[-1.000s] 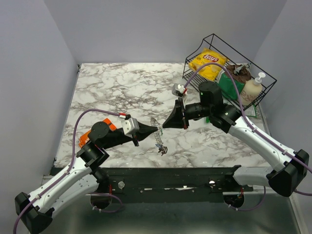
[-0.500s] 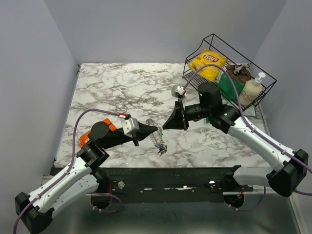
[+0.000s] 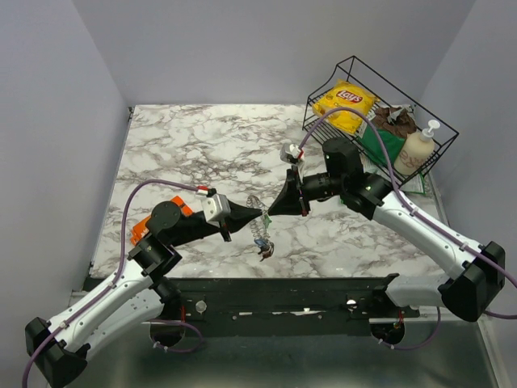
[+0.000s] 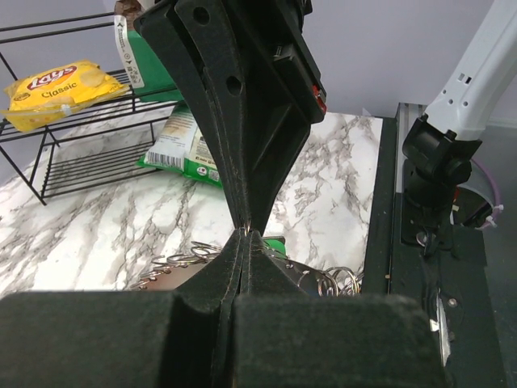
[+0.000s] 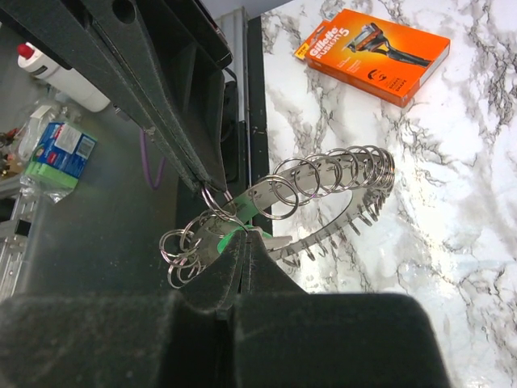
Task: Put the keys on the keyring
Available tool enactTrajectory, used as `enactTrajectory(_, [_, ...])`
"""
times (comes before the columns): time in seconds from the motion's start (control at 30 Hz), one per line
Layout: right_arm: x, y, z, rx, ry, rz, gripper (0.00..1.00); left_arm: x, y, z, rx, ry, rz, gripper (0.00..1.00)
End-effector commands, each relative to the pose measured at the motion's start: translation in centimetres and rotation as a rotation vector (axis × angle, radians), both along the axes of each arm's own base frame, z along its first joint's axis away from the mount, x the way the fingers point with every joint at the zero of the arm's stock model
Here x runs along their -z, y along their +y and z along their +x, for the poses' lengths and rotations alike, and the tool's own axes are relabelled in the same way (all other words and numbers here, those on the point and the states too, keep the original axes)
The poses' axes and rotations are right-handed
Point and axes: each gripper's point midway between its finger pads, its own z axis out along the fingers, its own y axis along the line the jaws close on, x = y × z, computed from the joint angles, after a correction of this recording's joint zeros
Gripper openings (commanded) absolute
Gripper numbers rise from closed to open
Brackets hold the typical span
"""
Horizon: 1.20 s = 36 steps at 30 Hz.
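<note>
The keyring point(image 3: 258, 229) is a silvery strip carrying many small split rings point(image 5: 335, 174), and it hangs in a curve above the marble table between my two grippers. The left gripper point(image 3: 261, 214) is shut on one split ring point(image 5: 212, 196) at the loop's end; in its own view its tips point(image 4: 245, 236) meet the right fingers. The right gripper point(image 3: 272, 210) is shut on a green-headed key point(image 5: 233, 229) beside that ring. A green head point(image 4: 277, 242) shows behind the left fingertips. A cluster of rings and small keys point(image 3: 265, 250) dangles at the loop's low end.
A black wire basket point(image 3: 355, 66) at the back right holds a yellow Lay's bag point(image 3: 345, 103), a green packet and a soap bottle point(image 3: 418, 149). An orange Gillette box point(image 5: 376, 50) lies on the table by the left arm point(image 3: 142, 227). Table's front rail point(image 3: 283, 293) runs below.
The right arm has lowered slightly, its tips still close to the left gripper's. The hanging loop has swung a little. Both grippers stay shut.
</note>
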Motion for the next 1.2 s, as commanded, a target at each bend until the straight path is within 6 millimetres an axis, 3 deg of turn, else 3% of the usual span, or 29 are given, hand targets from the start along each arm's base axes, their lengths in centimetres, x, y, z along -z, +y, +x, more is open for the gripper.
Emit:
enactTrajectory(0.0, [0.7, 0.3, -0.3, -0.03, 0.013, 0.0, 0.01, -3.3, -0.1, -0.6, 0.028, -0.076, -0.079, 0.0])
enactTrajectory(0.3, [0.3, 0.5, -0.3, -0.034, 0.013, 0.012, 0.01, -3.2, -0.3, -0.5, 0.031, -0.07, -0.077, 0.0])
enactTrajectory(1.17, [2.3, 0.5, -0.3, -0.037, 0.066, -0.035, 0.01, -4.3, 0.1, -0.5, 0.012, -0.093, -0.1, 0.0])
